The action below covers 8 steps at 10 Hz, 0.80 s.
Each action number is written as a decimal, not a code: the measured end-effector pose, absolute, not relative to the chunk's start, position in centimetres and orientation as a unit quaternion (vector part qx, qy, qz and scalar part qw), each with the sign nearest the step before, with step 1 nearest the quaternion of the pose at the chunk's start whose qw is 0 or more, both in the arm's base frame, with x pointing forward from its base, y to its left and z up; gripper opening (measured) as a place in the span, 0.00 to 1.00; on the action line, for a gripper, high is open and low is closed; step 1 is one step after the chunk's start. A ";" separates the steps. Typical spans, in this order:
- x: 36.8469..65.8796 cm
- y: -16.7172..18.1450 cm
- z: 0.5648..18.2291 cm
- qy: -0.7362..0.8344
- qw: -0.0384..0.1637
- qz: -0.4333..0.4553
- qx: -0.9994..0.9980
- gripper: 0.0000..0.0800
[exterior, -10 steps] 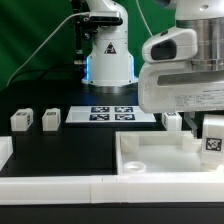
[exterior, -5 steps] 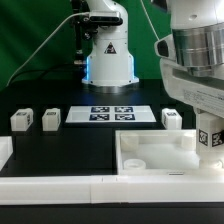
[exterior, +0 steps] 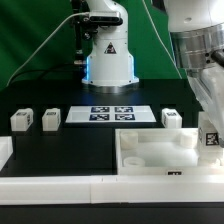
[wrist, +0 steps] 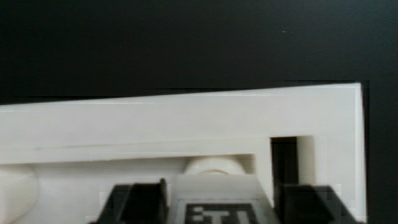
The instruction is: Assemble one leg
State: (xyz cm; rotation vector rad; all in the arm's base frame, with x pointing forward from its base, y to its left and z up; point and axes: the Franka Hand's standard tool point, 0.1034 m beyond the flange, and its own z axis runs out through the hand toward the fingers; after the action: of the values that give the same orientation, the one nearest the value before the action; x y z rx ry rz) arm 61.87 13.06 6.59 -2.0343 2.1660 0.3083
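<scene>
Wrist view | end effector (wrist: 219, 212): clamped on leg (wrist: 217, 190) | leg stands on tray-like top (wrist: 160, 125), in an apparent round socket (wrist: 214, 165) | risk: off-centre turning likely binds in the socket, twisting the leg in the grip.

A green backdrop (exterior: 30, 40) fills the rear of the exterior view. Below it lies a matte black table (exterior: 80, 150), evenly lit. The marker board (exterior: 112, 114) lies flat mid-table, and a white rail (exterior: 50, 188) edges the near side. The wrist view shows the same plain black surface (wrist: 178, 40)
</scene>
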 end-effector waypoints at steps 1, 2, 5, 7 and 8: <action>61.8 13.1 6.6 0.722 0.077 0.103 -0.680 0.48; 61.8 13.2 6.6 0.715 0.078 0.102 -0.687 0.70; 61.2 13.5 6.6 0.644 0.080 0.100 -0.754 0.79; 61.3 13.7 7.1 0.518 0.090 0.085 -0.846 0.81; 61.3 13.7 7.0 0.498 0.092 0.084 -0.858 0.81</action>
State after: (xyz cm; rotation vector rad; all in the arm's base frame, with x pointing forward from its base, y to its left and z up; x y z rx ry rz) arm 61.27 13.66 7.03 -2.5472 1.4800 0.2495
